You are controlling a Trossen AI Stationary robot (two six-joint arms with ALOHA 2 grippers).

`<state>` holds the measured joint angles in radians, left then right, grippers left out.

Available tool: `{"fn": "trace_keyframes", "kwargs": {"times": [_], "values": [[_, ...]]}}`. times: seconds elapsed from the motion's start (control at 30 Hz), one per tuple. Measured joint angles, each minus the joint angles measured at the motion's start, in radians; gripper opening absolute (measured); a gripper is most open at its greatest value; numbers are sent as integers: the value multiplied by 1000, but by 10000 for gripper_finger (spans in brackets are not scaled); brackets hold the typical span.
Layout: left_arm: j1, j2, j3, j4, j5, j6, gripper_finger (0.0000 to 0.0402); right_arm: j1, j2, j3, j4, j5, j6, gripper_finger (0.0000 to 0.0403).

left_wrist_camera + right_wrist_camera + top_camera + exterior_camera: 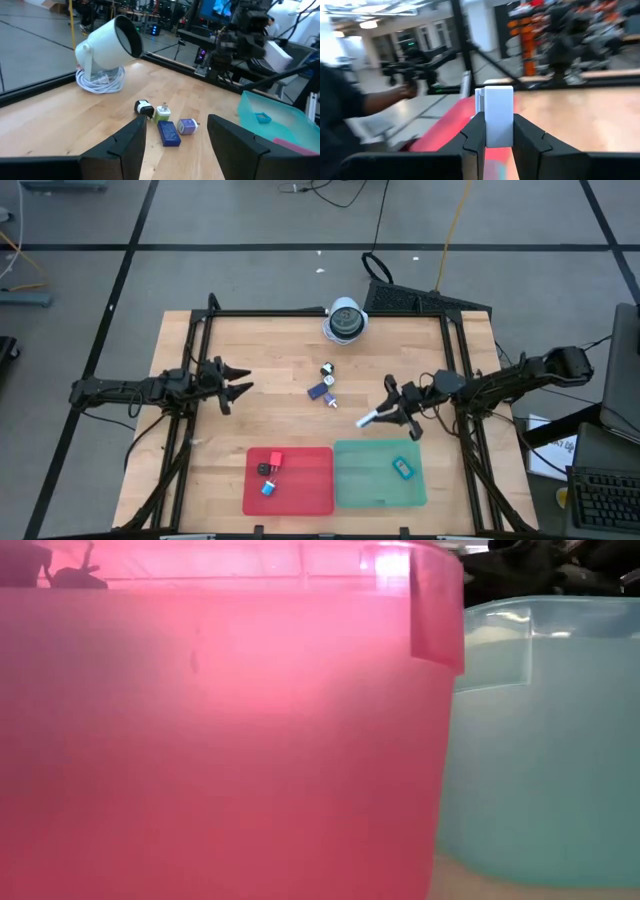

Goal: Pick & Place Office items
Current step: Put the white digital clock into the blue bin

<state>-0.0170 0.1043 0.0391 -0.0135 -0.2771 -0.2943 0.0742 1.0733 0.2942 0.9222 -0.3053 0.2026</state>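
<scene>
Overhead, a wooden table (pixel 280 380) fills the middle of the frame, with 2 dark arms reaching in from either side. At centre right, the right gripper (pixel 392 412) pinches a small white block (pixel 368 419), which juts toward the lower left. The right wrist view confirms this: both fingers are pressed against the block (pixel 498 116), which stands upright between them.

At centre left, the left gripper (pixel 236 381) waits with its fingers spread and nothing between them.

Along the bottom edge of the table lie 2 flat trays side by side. The red tray (pixel 310 485), lower centre, holds a red piece (pixel 275 459), a black piece (pixel 264 469) and a blue piece (pixel 268 488). The green tray (pixel 360 480), to its right, holds 1 teal piece (pixel 402 469).

In the middle of the table, 4 small items remain: a black-and-white piece (pixel 327 368), a dark blue piece (pixel 317 391), a small pale piece (pixel 331 401) and a purple-and-white piece. A round white domed object (pixel 346 319) sits at top centre.

Judging by this, the step in hand is carrying the white block to a tray. The next move calls for swinging the gripper toward the bottom of the frame until it is over a tray, lowering, then spreading the fingers. Which tray is intended cannot be told.
</scene>
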Motion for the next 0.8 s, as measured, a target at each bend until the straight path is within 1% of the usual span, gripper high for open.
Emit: {"fn": "trace_keyframes", "kwargs": {"times": [0.07,0.13,0.33,0.53,0.67,0.8], "values": [[0,0,0,0,-2,3,214,14,0,-16,0,-39,33,58],[0,0,0,0,-2,7,214,39,0,-40,-4,-49,63,58],[0,0,0,1,-2,8,214,138,3,-107,-49,-36,125,58],[0,0,-1,16,-4,10,214,269,10,-151,-70,-37,94,58],[0,0,-1,16,-4,10,214,319,10,-171,-66,18,55,59],[0,0,-1,16,-3,10,214,339,10,-187,-67,21,21,59]]}}
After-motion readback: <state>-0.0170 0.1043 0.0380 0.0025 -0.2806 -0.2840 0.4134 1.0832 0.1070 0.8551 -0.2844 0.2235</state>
